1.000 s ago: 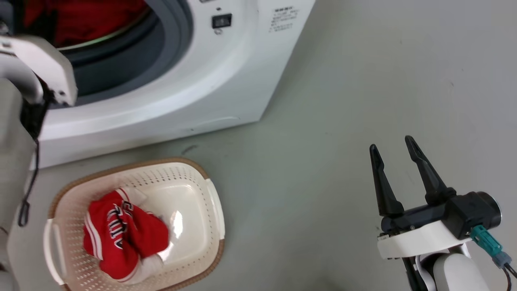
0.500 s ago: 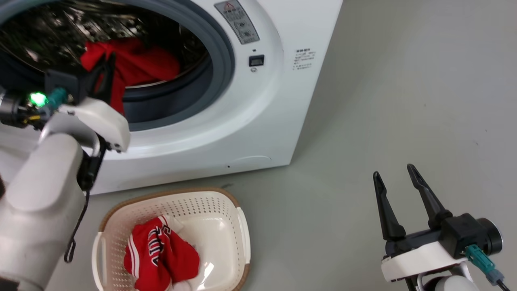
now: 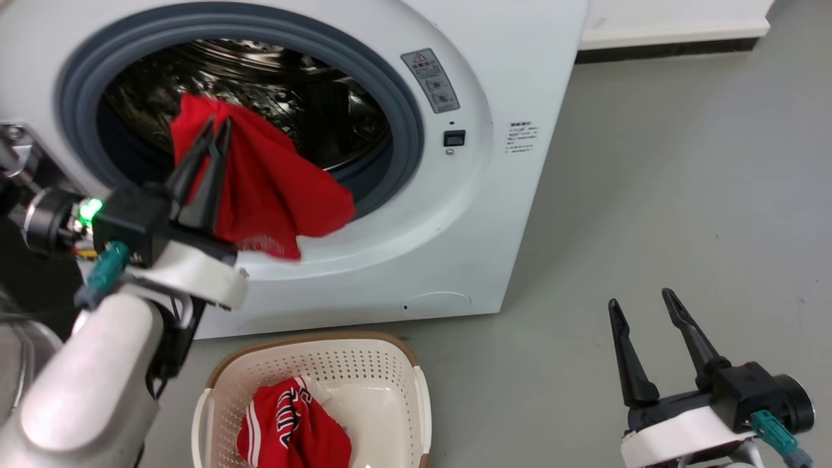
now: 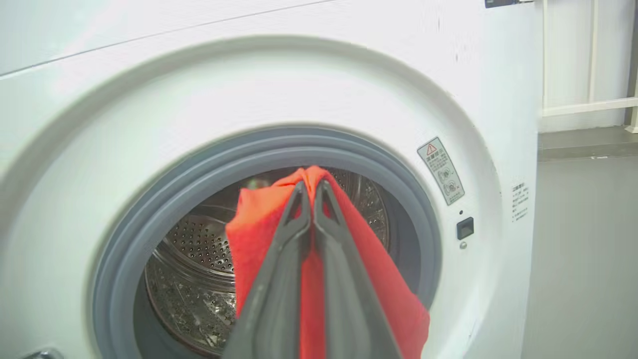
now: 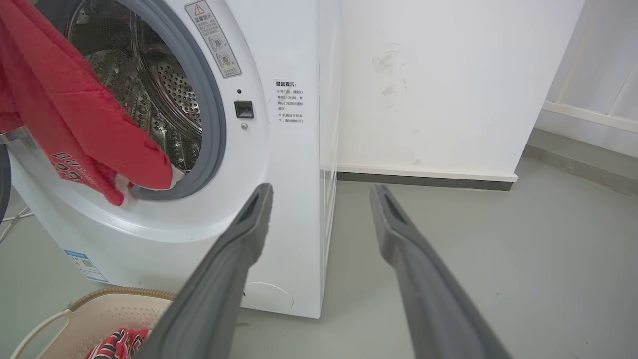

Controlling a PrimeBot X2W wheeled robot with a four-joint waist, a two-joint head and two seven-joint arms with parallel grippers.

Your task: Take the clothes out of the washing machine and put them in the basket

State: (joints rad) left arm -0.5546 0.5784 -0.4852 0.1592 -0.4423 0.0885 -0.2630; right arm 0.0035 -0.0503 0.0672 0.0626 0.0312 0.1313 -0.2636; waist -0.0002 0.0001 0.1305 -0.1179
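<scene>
The white washing machine (image 3: 468, 214) stands open, its grey door ring (image 3: 403, 130) around the steel drum (image 4: 199, 249). My left gripper (image 3: 218, 123) is shut on a red cloth (image 3: 273, 188), which hangs out over the ring's lower lip. The left wrist view shows the fingers (image 4: 279, 269) pinched together on that red cloth (image 4: 379, 279). Below the machine, the cream basket (image 3: 396, 390) holds a red jersey (image 3: 292, 432) with white trim and lettering. My right gripper (image 3: 640, 302) hovers open over the floor at the lower right, holding nothing.
Grey floor (image 3: 682, 182) spreads to the right of the machine. A white wall with a dark skirting (image 5: 423, 179) runs behind it. The basket's rim (image 5: 124, 294) lies just in front of the machine's base. The right gripper (image 5: 319, 192) points at the machine's right corner.
The head camera has tilted up, bringing the whole drum opening into view. My left gripper has drawn the red cloth out of the drum to the door ring. The right gripper stays open.
</scene>
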